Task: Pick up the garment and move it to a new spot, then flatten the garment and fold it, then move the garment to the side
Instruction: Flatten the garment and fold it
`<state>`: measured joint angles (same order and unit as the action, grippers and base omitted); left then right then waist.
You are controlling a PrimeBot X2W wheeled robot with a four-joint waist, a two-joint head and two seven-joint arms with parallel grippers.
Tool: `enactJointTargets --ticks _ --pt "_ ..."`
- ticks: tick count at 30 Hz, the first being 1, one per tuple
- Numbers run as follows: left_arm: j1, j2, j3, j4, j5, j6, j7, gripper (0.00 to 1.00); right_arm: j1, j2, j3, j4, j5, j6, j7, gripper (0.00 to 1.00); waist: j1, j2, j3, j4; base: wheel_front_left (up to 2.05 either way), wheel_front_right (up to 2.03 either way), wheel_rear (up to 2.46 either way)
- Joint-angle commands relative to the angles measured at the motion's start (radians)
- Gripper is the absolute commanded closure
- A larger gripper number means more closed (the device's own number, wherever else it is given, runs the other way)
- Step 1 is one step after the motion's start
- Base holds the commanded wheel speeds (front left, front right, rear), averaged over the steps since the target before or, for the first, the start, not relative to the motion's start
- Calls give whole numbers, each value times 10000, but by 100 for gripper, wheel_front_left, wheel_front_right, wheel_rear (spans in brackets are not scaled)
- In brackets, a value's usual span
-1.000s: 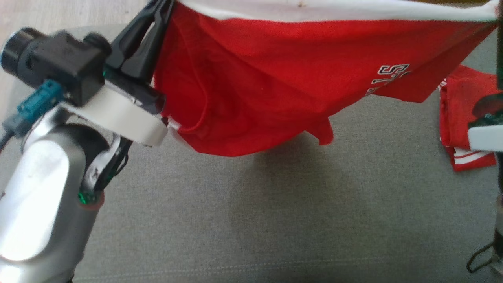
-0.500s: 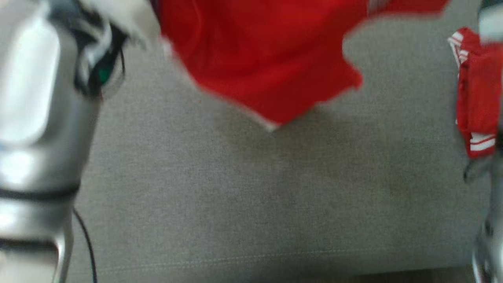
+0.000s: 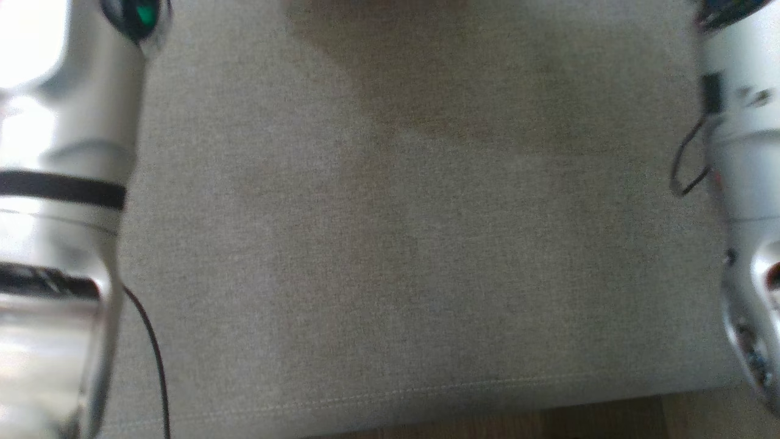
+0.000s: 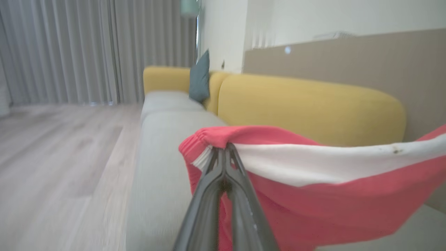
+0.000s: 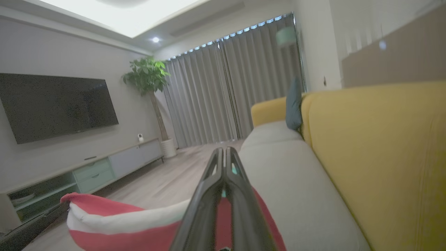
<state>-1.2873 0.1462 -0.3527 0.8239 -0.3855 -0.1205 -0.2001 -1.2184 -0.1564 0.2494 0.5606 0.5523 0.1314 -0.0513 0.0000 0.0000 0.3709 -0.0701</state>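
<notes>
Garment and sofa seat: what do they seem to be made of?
The garment looks like soft knit fabric, perhaps cotton jersey: matte red with a white band, a gathered edge, sagging limply. The sofa seat looks like woven upholstery cloth, matte grey-beige, with fine weave texture and a stitched seam.

Left gripper: your left gripper (image 4: 225,149) is clamped tight on the garment (image 4: 313,198) at its white band.
Garment: red, stretched rightward above the grey sofa seat (image 4: 163,139).
Surroundings: yellow backrest (image 4: 306,108), blue-grey cushion (image 4: 199,78), curtains (image 4: 87,48), wooden floor (image 4: 52,157).

Clamped left hand (image 4: 225,148), clamped right hand (image 5: 224,150)
</notes>
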Motion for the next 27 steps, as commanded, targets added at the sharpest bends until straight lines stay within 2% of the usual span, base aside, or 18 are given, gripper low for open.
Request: enactJointTargets --ticks 1,6,11,16,20,23,27 --pt "82 174 88 278 -223 -38 -107 100 101 313 243 291 246 -7 -159 100 0 0 191 39 0 0 0" --pt "1145 -255 -58 1967 -917 -91 -244 100 1157 601 943 1943 1021 -7 -547 100 0 0 538 100 0 0 0" --pt "2579 -666 -571 2660 -1856 -98 -292 100 2900 498 1393 2555 1990 -7 -1238 100 0 0 645 221 0 0 0" --pt "3694 -613 -918 2397 -2274 -99 -428 100 4257 119 1677 1938 2416 -7 -1634 100 0 0 326 220 0 0 0" --pt "4884 -216 -1156 1655 -2386 -100 -562 100 5705 -473 1754 903 2462 -7 -1857 100 0 0 -173 243 0 0 0" --pt "5875 65 -1108 784 -2320 -89 -603 100 6892 -828 1473 47 2278 -7 -1929 100 0 0 -601 307 0 0 0" --pt "7551 457 -947 -996 -2159 318 -612 100 8600 -1020 791 -1261 1894 -7 -1704 100 0 0 -1126 331 0 0 0"
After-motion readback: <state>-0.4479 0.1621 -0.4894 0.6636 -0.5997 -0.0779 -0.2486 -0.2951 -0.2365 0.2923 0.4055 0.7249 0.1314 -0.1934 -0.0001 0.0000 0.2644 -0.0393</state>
